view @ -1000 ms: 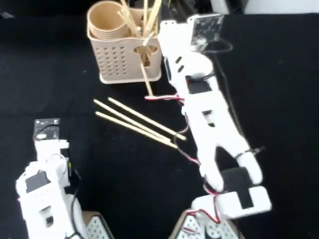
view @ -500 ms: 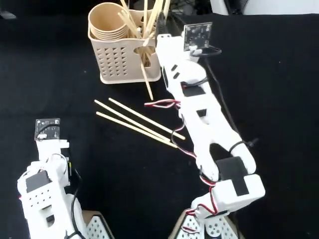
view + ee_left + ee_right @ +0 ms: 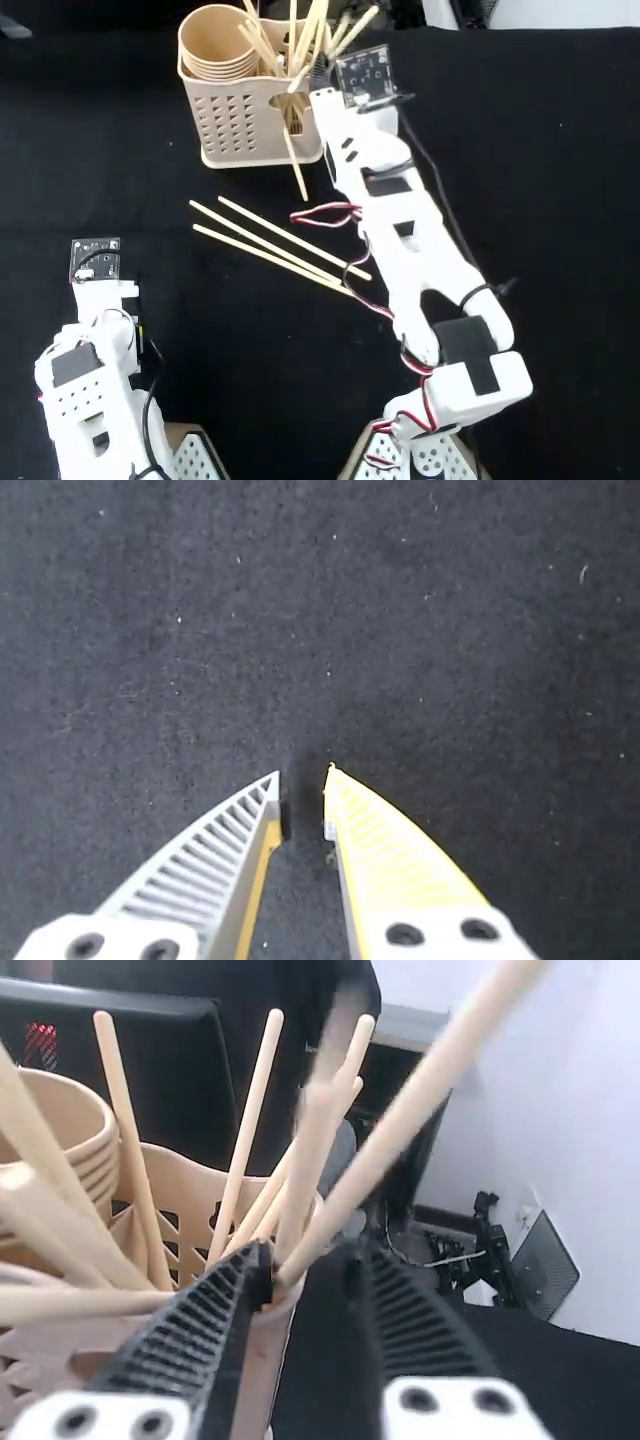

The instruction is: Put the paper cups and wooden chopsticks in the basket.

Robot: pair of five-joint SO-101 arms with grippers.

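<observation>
- right gripper (image 3: 310,1260) is up at the basket (image 3: 245,125) rim with its jaws partly open. 1 chopstick (image 3: 400,1120) runs between them and rests on 1 finger. The gap is wider than the stick, so it doesn't look pinched
- left gripper (image 3: 303,775) sits low over bare counter (image 3: 450,630), open just a sliver, nothing in it
- that chopstick is a blur in the right wrist view, can't tell where its lower end sits
- from above, the right gripper is mostly tucked under its own wrist and camera board, so the fingers are hard to make out there
- cups (image 3: 213,50): tan paper, nested in 1 stack, standing in the basket's compartment on the left of the high view
- chopsticks (image 3: 300,35), pale wood, stand fanned out in the other compartment, too overlapped to count
- 3 more lie flat on the counter in front of the basket, roughly parallel, ends right by the right arm (image 3: 420,250)
- 1 slants from the basket's front wall down to the counter. Can't tell if it leans there or pokes through a hole
</observation>
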